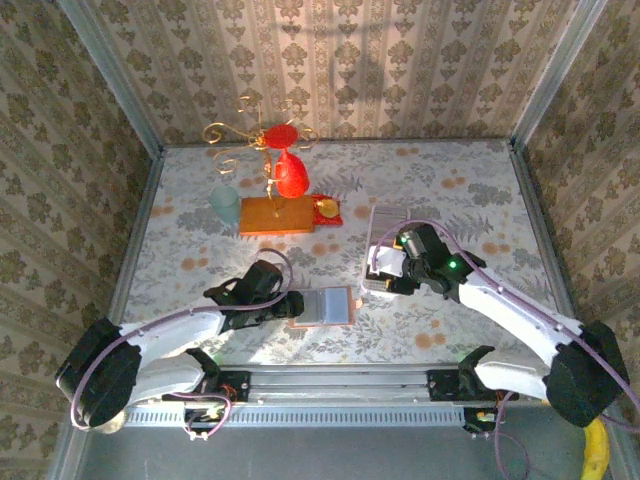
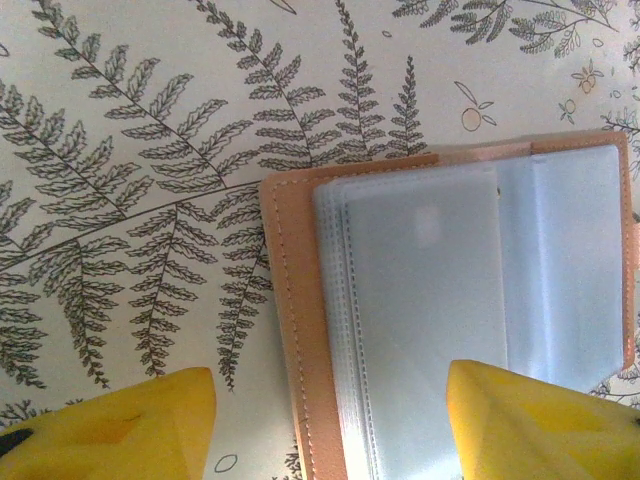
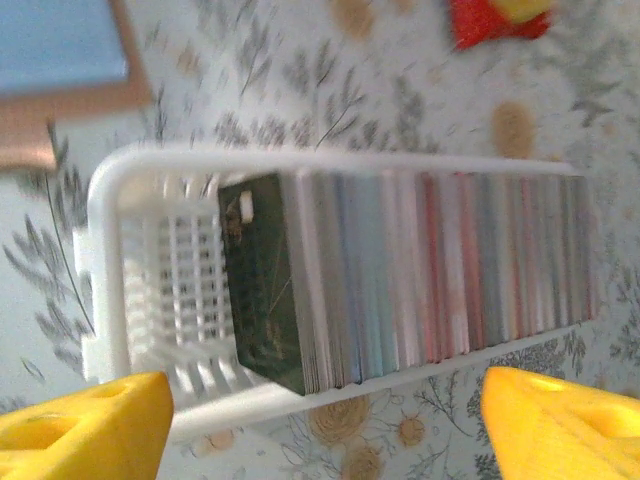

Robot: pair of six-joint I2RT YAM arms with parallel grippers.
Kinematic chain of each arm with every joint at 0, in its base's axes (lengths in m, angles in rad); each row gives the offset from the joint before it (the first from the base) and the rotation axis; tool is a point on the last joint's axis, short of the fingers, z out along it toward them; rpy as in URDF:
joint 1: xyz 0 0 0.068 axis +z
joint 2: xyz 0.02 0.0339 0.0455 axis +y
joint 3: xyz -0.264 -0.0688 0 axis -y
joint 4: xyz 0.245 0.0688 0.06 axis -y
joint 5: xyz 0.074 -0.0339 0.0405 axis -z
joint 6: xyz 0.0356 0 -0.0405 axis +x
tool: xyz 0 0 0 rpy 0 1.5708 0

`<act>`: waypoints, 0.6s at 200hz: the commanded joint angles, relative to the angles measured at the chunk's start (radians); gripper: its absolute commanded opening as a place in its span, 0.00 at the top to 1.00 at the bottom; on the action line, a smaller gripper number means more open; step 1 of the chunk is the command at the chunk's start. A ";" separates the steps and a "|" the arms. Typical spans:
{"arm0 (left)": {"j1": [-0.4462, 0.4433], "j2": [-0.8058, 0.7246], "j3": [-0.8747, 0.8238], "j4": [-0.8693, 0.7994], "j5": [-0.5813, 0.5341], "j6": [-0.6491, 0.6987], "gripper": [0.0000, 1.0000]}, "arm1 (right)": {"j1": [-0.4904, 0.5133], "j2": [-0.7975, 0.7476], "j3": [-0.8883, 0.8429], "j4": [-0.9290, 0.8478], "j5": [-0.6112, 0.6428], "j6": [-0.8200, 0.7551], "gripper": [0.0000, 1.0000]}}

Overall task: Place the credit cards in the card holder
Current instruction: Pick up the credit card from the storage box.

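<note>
Overhead: one open card holder [image 1: 322, 306] at 6 o'clock on the fern-print table [image 1: 470, 190], wallpapered walls [image 1: 400, 60] around. Left wrist: left gripper [image 2: 328, 400], fingers apart, over its sleeves [image 2: 420, 300]. Right wrist: right gripper [image 3: 327, 385], fingers apart, above one white tray [image 3: 105, 270] full of credit cards [image 3: 440, 270].

Card holder [image 1: 322, 306] flat on table [image 1: 450, 180], front centre; credit cards [image 3: 440, 280] upright in tray [image 3: 104, 300], right-behind.
</note>
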 commanded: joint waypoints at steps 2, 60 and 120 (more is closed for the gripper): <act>0.008 0.002 0.026 -0.004 0.024 0.038 0.36 | -0.022 0.044 0.013 0.029 0.008 -0.184 0.22; 0.008 0.013 0.002 -0.008 0.036 0.031 0.36 | -0.027 0.186 0.022 0.152 0.021 -0.203 0.31; 0.008 0.027 -0.004 0.011 0.045 0.011 0.37 | -0.018 0.253 0.001 0.244 -0.004 -0.182 0.44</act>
